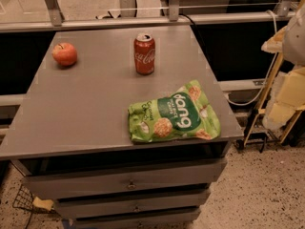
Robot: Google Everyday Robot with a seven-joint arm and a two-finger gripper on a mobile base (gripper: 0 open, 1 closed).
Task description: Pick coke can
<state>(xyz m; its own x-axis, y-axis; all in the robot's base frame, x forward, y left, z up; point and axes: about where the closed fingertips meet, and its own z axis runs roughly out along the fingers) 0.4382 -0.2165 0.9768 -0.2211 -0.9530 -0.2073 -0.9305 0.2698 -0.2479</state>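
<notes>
**Coke can (144, 54) upright, far middle of cabinet top (86, 109)**

Reads "Coca-Cola" in white script across a red side; silver top with the opening showing. Stands clear of everything else. Apple (65, 54), red-orange, well apart to the left. Green snack bag (174, 118) lying flat at near right, marked "dang"; smaller print unreadable. Gripper (290, 97) at right edge, off the cabinet, well apart from can; open or closed, cannot tell.
</notes>
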